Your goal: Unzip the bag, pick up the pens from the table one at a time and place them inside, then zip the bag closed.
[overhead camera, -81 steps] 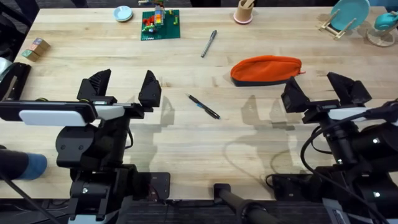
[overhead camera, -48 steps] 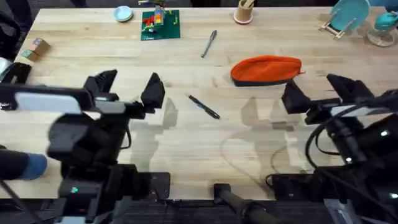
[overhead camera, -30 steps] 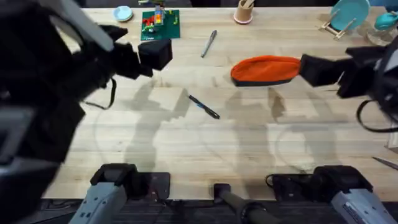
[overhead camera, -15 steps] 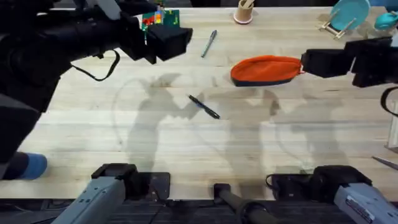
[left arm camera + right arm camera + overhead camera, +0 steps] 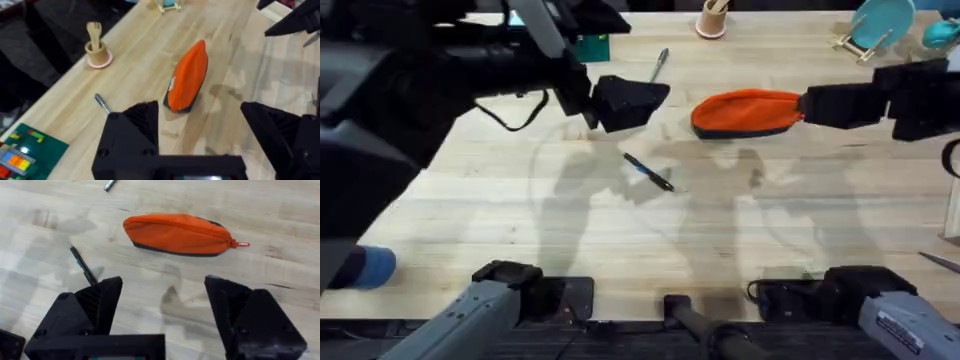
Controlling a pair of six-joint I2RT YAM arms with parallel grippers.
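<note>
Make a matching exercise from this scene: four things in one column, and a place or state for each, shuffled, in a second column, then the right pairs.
Things:
1. bag
2. black pen
3. grey pen
4. tan cup

Places or states:
A. at the table's far edge, holding pale sticks
B. zipped shut, pull tab toward the right gripper
C. on the table's middle, nearer the arms' bases than the bag
D. beyond the left gripper, toward the far edge

Pairs: 1-B, 2-C, 3-D, 4-A

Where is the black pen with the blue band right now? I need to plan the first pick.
In the overhead view the black pen lies on the table near its middle, below and left of the orange bag.
</note>
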